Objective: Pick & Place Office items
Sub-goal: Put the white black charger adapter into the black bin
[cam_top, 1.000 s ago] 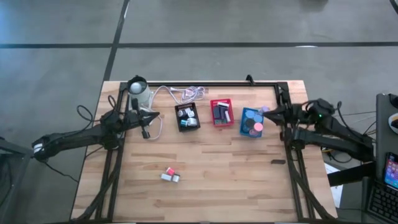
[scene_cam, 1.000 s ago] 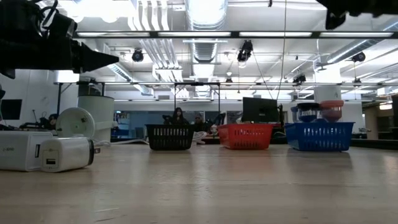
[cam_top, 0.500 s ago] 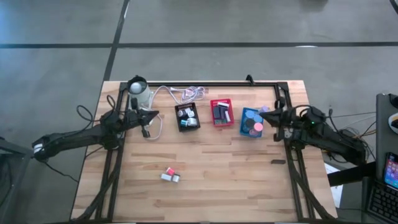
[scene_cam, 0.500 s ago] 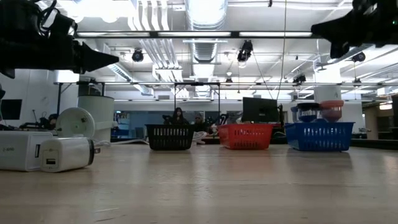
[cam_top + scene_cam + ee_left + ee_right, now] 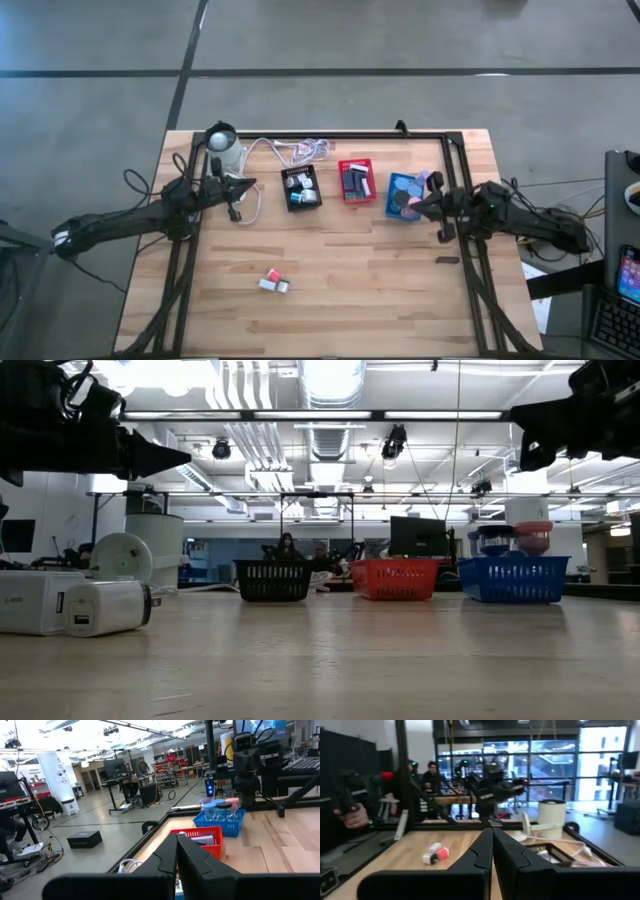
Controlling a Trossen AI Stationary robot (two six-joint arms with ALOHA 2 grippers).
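Dark right gripper [image 5: 418, 205] clenched empty beside blue tray [image 5: 394, 212]; left gripper [image 5: 248, 183] clenched too.

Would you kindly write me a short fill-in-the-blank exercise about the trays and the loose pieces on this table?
1. Of the three mesh trays, the red tray stands in the ___.
2. The round lidded containers sit in the ___ tray.
3. The pink and white pieces lie on the bare wood, outside every ___.
4. The right gripper, jaws shut, hangs beside the blue tray and holds ___.

Missing words: middle; blue; tray; nothing
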